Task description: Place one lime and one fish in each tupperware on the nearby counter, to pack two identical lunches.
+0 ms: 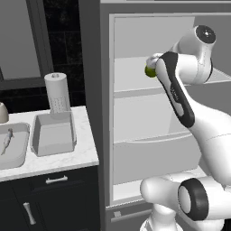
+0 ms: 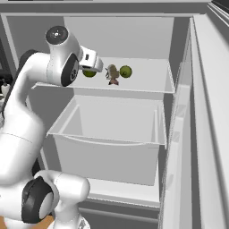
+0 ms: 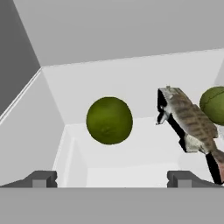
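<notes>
In the hand view my gripper (image 3: pixel 111 179) is open, its fingertips (image 3: pixel 41 178) spread wide just short of a green lime (image 3: pixel 109 120) on the white fridge shelf. A speckled fish (image 3: pixel 190 120) lies to that lime's right, and a second lime (image 3: pixel 213 105) sits past it. The right base view shows the same row: lime (image 2: pixel 89 73), fish (image 2: pixel 112 74), lime (image 2: pixel 125 71). On the counter (image 1: pixel 85 155) stand two grey tupperware boxes; the left one (image 1: pixel 16 158) holds a fish (image 1: pixel 6 140), the right one (image 1: pixel 53 149) has nothing in it.
A paper towel roll (image 1: pixel 57 92) stands behind the right tupperware. Below the shelf is a pulled-out fridge drawer (image 2: pixel 107 138). The open fridge door (image 2: pixel 197 134) stands along the right. The fridge's side wall (image 3: pixel 26 113) is close on the gripper's left.
</notes>
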Available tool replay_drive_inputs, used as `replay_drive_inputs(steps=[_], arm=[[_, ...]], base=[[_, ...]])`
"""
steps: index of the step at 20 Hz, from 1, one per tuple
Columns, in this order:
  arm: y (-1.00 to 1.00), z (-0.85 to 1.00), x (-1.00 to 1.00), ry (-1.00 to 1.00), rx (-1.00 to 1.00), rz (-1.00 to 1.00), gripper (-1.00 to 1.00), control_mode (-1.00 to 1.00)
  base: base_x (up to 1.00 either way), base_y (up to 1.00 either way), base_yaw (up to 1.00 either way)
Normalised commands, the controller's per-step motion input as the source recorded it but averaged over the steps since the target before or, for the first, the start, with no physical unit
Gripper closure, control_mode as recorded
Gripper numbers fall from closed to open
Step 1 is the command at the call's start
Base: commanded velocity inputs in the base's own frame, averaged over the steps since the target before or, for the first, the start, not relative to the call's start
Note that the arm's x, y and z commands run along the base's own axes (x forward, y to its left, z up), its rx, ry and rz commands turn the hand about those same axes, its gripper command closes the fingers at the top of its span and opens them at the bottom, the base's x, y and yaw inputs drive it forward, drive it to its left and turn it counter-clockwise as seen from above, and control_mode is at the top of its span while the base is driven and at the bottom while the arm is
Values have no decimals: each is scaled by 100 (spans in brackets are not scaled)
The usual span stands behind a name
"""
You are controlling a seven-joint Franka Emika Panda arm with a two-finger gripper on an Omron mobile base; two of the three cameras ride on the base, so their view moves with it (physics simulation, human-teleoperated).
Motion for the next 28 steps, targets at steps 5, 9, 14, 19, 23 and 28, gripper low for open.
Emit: replay_drive_inputs(steps=[5, 9, 14, 19, 23, 28], arm=[[14, -22, 81, 3, -3, 0, -100, -100], [7, -16, 69, 6, -3, 0, -100, -100], [0, -10, 36, 9, -3, -2, -100, -100], [0, -30, 23, 5, -6, 0, 100, -100], [-3, -46, 12, 0, -4, 0, 100, -100], [-2, -15, 3, -13, 0, 0, 100, -100]], base=[[0, 0, 0], [0, 0, 0], [0, 0, 0], [0, 0, 0], [0, 0, 0], [0, 0, 0]])
